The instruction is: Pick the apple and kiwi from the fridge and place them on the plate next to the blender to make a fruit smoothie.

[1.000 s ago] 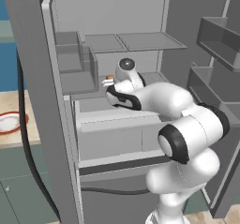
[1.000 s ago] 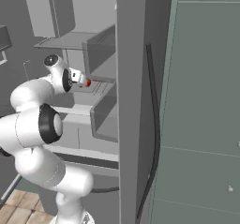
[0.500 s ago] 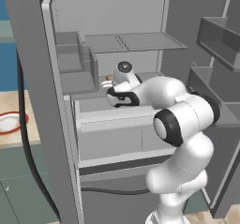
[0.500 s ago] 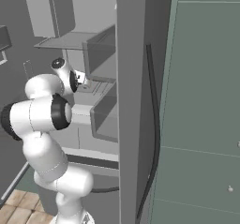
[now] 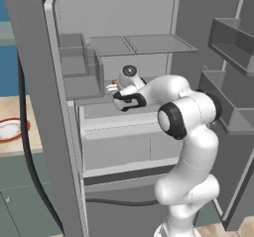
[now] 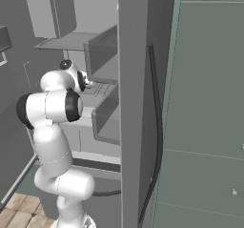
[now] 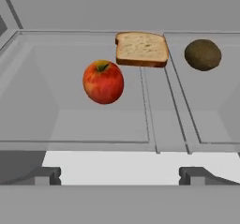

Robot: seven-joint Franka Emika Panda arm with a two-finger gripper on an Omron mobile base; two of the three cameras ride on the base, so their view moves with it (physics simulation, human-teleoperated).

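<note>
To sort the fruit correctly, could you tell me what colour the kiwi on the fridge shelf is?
Dark olive-brown; the kiwi shows best in the hand view.
</note>
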